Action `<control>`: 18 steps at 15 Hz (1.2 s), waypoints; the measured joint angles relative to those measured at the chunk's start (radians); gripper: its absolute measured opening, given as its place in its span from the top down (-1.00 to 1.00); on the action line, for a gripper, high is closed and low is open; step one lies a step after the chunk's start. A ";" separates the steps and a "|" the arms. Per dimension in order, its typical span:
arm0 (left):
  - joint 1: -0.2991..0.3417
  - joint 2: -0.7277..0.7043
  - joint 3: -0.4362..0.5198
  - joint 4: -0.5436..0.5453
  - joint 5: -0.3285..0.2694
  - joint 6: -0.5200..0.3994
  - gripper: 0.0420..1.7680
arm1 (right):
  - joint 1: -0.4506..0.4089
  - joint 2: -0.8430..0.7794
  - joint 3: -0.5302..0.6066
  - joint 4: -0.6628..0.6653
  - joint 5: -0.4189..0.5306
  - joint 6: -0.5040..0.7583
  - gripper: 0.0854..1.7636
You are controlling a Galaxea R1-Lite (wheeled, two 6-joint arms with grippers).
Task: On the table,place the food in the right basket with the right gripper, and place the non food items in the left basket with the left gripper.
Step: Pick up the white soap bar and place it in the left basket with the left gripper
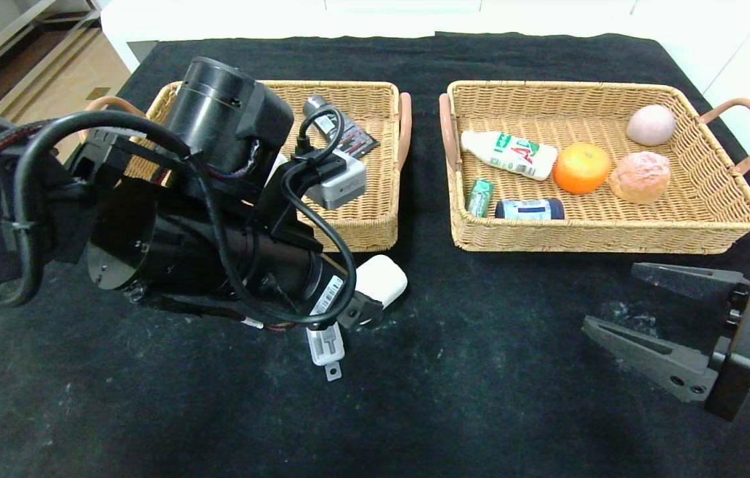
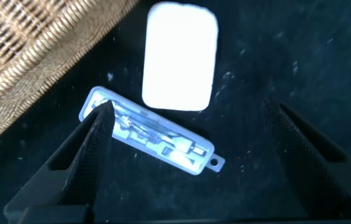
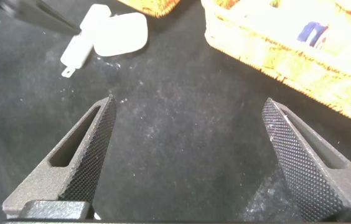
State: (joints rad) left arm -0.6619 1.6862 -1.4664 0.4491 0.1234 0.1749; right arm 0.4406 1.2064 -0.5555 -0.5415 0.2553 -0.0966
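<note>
The left claw (image 2: 188,143) hangs low over the black bench (image 1: 481,372), just in front of the left basket (image 1: 375,229). Its 2 fingers (image 2: 91,146) are spread wide and hold nothing. Between them lies the long narrow white case (image 2: 157,140), flat on the cloth and set at a slant, with 1 fingertip right at its end; whether that tip touches it cannot be told. The rounded white block (image 2: 180,57) lies flat just beyond the case, touching or nearly touching its long side, close to the basket's front corner. In the head view the left arm covers most of the case, leaving only 1 end (image 1: 326,348) showing, and the block (image 1: 381,280) peeks out beside it.

The left basket holds a dark flat packet (image 1: 348,136) near its back wall; the arm hides most of its floor.

The right basket (image 1: 713,229) holds a white bottle (image 1: 509,154), the orange (image 1: 581,168), the lumpy bun-like ball (image 1: 640,176), a pale pink ball (image 1: 651,124), the green gum pack (image 1: 479,197) and the dark blue jar (image 1: 529,208).

The right claw (image 1: 607,302) is parked over bare cloth in front of the right basket, fingers wide apart and empty.
</note>
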 joint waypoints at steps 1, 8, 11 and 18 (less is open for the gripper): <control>0.000 0.018 -0.037 0.046 0.006 0.002 -0.92 | -0.002 -0.004 0.000 0.000 0.000 0.000 -0.94; -0.012 0.144 -0.221 0.158 0.016 0.033 -0.93 | 0.001 -0.022 -0.001 0.000 0.013 0.001 -0.94; -0.020 0.193 -0.261 0.159 0.044 0.035 -0.93 | 0.001 -0.026 -0.001 0.000 0.015 0.001 -0.94; -0.032 0.244 -0.281 0.150 0.106 0.027 -0.94 | 0.009 -0.027 0.000 0.002 0.017 0.002 -0.94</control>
State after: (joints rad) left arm -0.6940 1.9306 -1.7477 0.5989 0.2289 0.2023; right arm 0.4494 1.1791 -0.5551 -0.5396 0.2728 -0.0943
